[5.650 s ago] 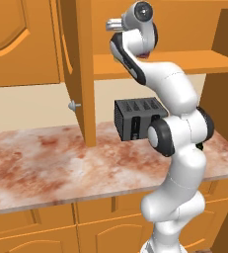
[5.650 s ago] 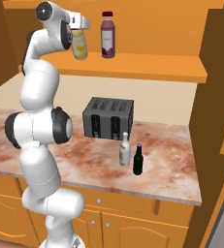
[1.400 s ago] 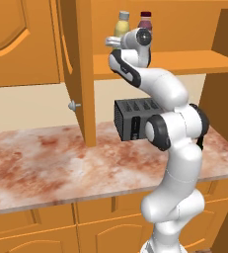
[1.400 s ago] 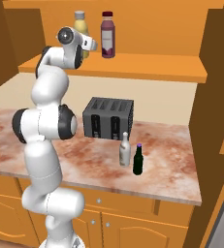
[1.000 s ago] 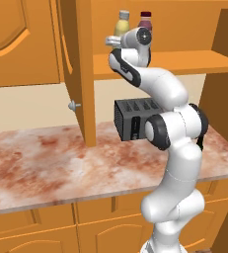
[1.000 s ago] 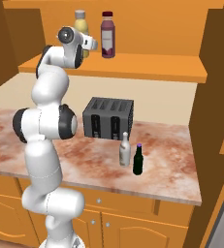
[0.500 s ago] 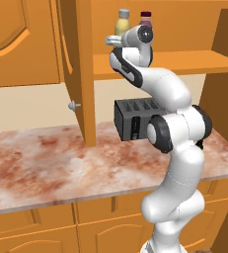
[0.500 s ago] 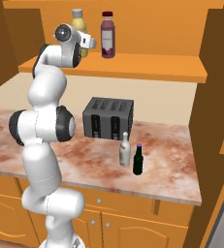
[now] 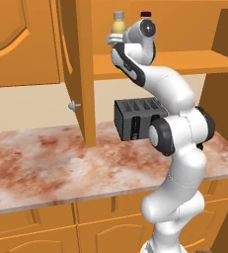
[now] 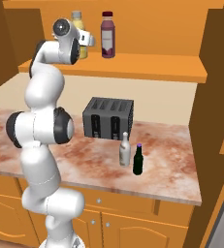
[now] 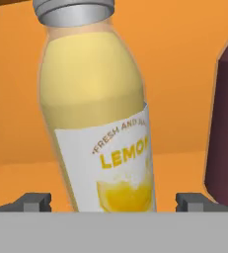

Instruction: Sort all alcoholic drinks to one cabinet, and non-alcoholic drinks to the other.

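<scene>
On the marbled counter [image 10: 84, 160], a pale glass bottle [image 10: 125, 149] and a dark green bottle [image 10: 138, 160] stand upright, necks up, just in front of the black toaster [image 10: 108, 119]. Higher up, the gripper [image 11: 113, 202] hangs at the cabinet shelf [image 10: 147, 65] with fingers spread wide either side of the yellow lemon bottle [image 11: 103, 123] (contact is hard to judge), which stands on the shelf with its long axis vertical, cap up. The purple bottle [image 10: 108, 35] stands just beside it, also upright.
</scene>
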